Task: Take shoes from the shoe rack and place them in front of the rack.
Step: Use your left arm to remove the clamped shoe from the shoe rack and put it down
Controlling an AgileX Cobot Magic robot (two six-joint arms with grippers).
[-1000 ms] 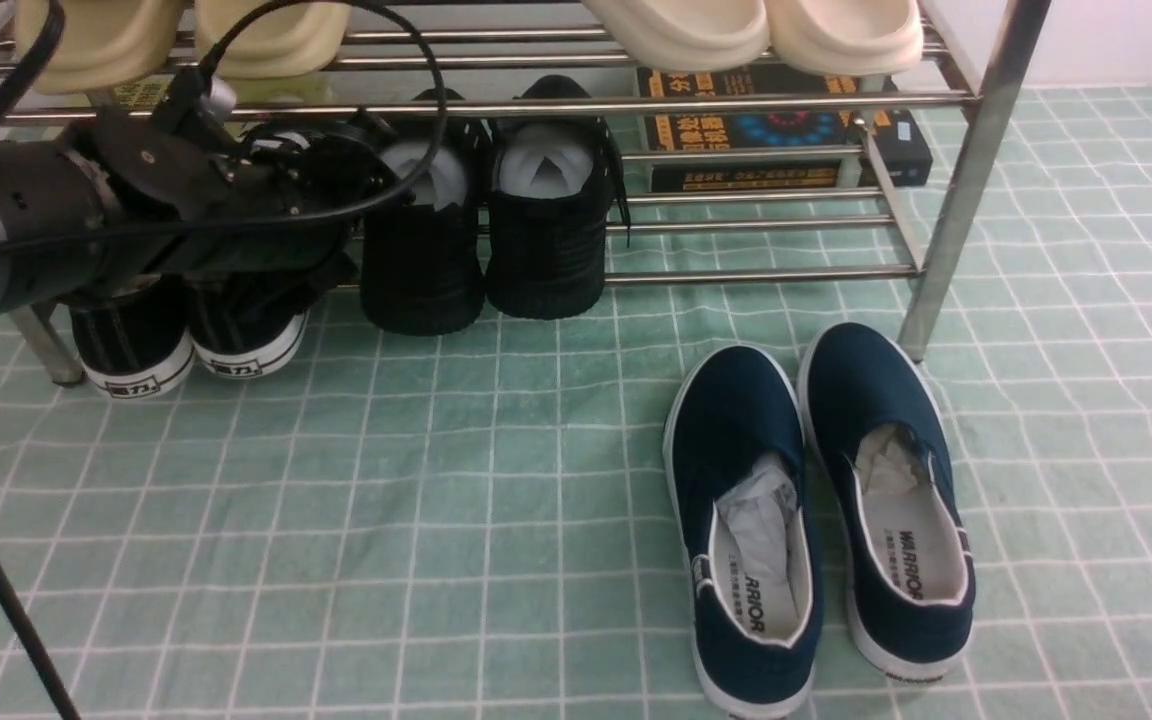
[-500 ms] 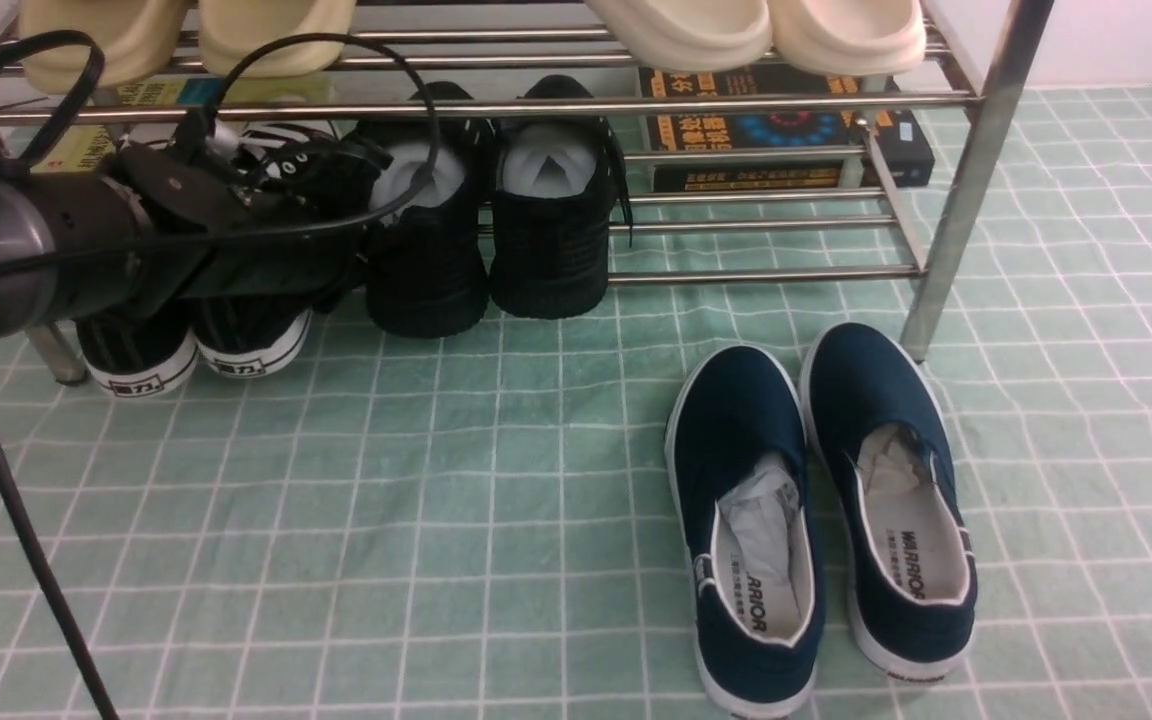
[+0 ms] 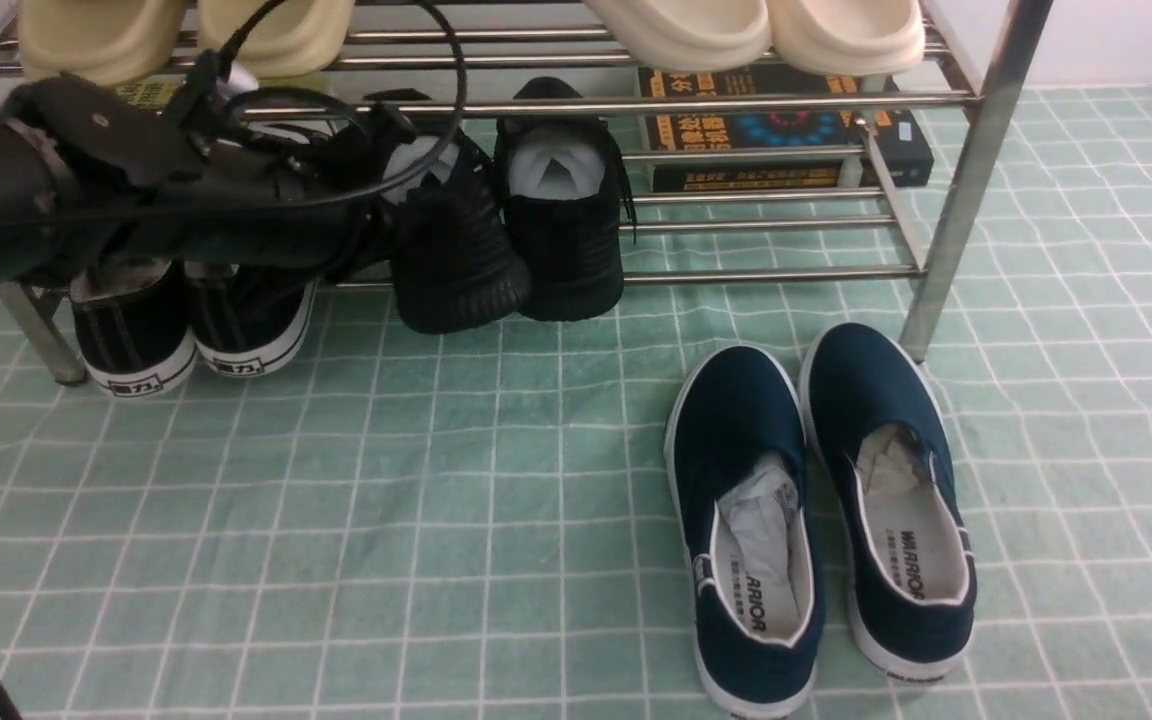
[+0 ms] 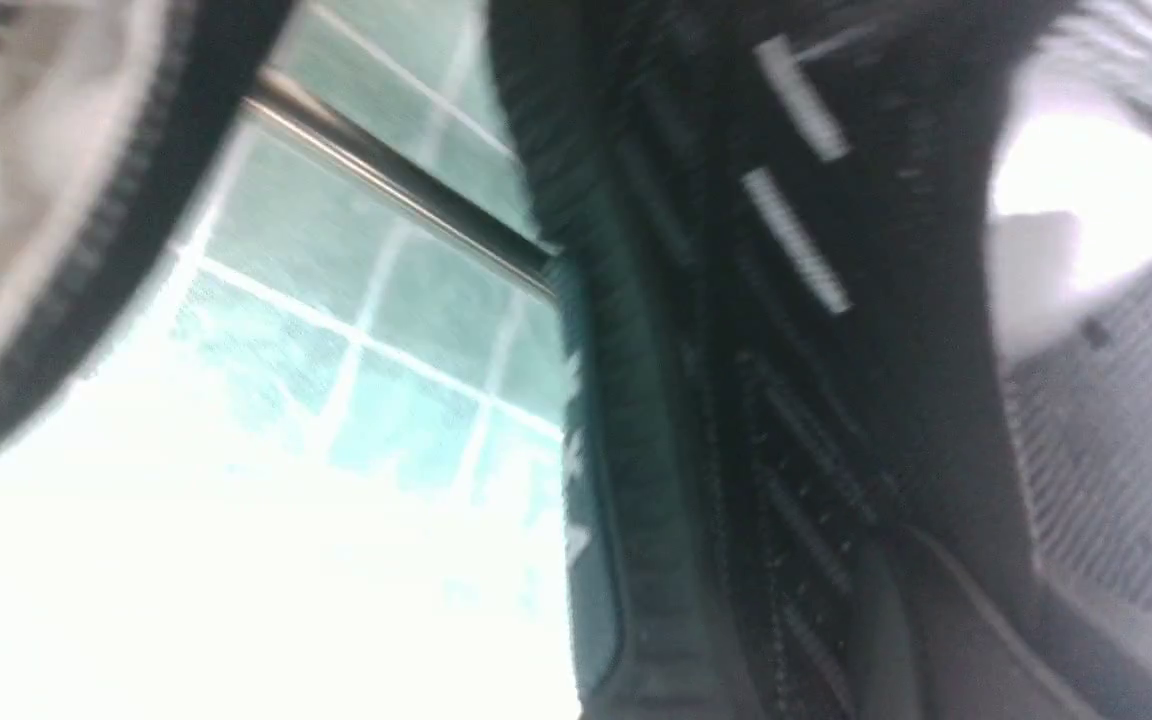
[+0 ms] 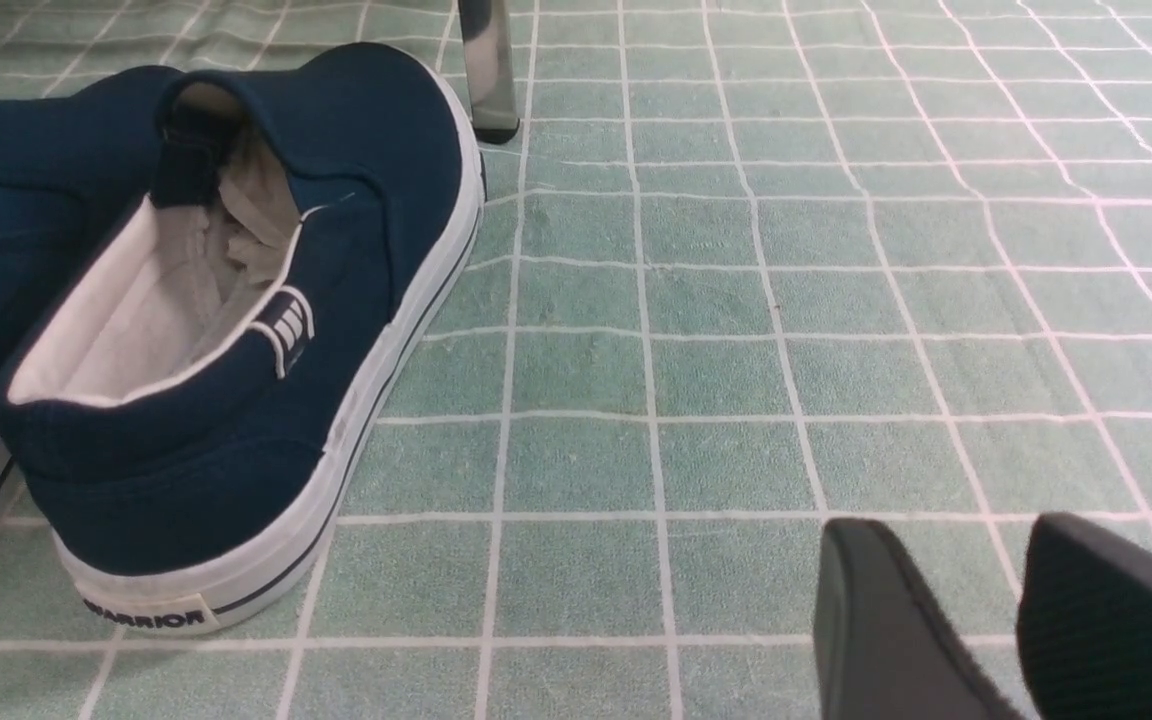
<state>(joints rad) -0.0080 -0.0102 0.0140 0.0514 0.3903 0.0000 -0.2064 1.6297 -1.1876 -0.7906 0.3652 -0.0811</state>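
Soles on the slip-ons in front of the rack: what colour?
White, under navy uppers; slip-ons show best in the right wrist view.

left pincer on tilted black knit sneaker

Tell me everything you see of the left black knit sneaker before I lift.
The left knit sneaker is black with small white dashes on its side: a ribbed knit upper and a ribbed sole that wraps up the heel, with white paper stuffing in its opening. It sits on the rack's lower tier, heel toward the camera and overhanging the front bar. It is skewed and rolled rightward, and seems to touch its partner, which sits straight. The left gripper is shut on its left collar; the exact bite is hidden.
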